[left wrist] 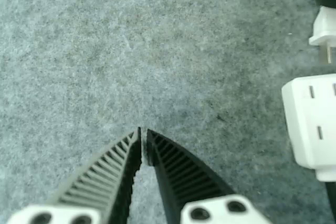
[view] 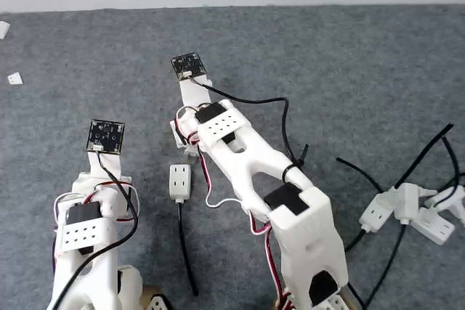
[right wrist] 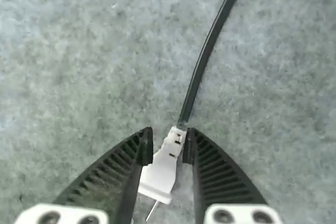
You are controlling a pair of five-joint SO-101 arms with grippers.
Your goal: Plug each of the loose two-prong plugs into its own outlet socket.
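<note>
Far left on the grey tabletop [view: 65, 49]: two small white scraps [view: 14, 78], well apart from everything else. Next, low in the high view: the left arm [view: 87, 234], with its wrist camera board on top. Beneath that board: the left pincer [left wrist: 142, 136], closed tip to tip on nothing, hanging over bare tabletop. Just beside that arm, toward the middle: a white socket [view: 179, 180], lying flat, slots facing up, with a black lead [view: 185, 252] trailing back toward the near edge. Right of the socket: the right arm [view: 247, 157], stretched forward from the near edge and angled across above the socket's far end. At its tip: the right pincer [right wrist: 168, 132], open around a white plug [right wrist: 160, 171], one ribbed finger on each side, prongs pointing back toward the wrist. From the plug's other end: a black cord [right wrist: 207, 56], running away over the tabletop. Seen from the left wrist: plug just off the socket's end, a prong aimed at it, not touching. Far right, well apart from both arms: a heap [view: 414, 212] of white sockets and plugs with black cords crossing one another. Some pieces pressed together there; mated or merely touching: unclear.
</note>
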